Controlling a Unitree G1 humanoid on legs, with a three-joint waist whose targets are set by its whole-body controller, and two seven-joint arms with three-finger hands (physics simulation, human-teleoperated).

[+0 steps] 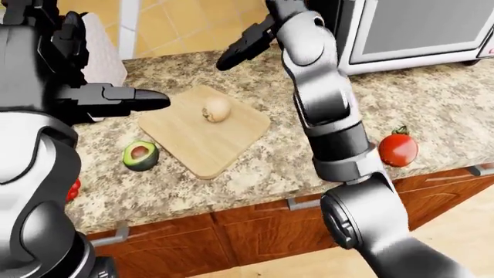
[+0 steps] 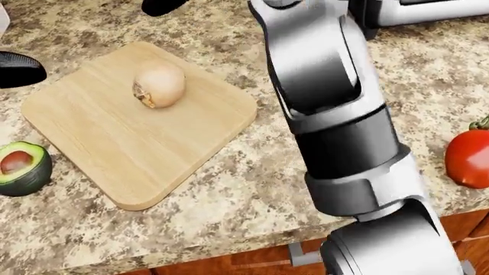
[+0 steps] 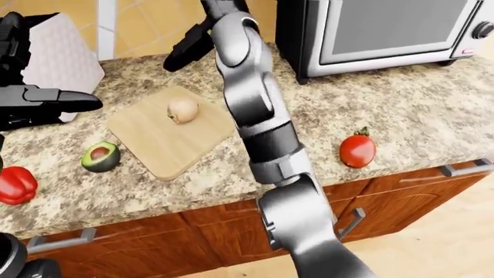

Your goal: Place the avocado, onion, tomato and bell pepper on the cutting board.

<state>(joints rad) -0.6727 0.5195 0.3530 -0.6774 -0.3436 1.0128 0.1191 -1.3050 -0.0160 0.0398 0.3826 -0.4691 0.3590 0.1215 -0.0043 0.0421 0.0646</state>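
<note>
Resting on its side near the upper middle of the cutting board (image 2: 114,143), the onion (image 2: 159,85) is seen free of any hand, so that item can be judged as placed and the step in hand as the turn toward the next piece. The right hand (image 1: 245,46) is held above the counter (image 2: 252,189), up and to the right of the board in the left-eye view, its dark fingers (image 1: 231,56) spread and closed on nothing. The left hand (image 1: 123,98) is shown at the left of that view with its fingers (image 3: 65,101) stretched out straight and nothing in them — it hangs just left of the board. The halved avocado (image 2: 23,167) is found at the left edge of the head view, close beside the board's lower left side but off it; the tomato (image 3: 357,149) lies well apart on the right. A reach to one of these is called for next, probably the tomato by the right hand, with a grip round its curved skin. The bell pepper (image 3: 17,185) is shown best in the right-eye view, at the lower left edge, and the toaster oven (image 3: 386,32) is seen whole there too — the head view is largely filled by the right forearm (image 2: 336,97).
</note>
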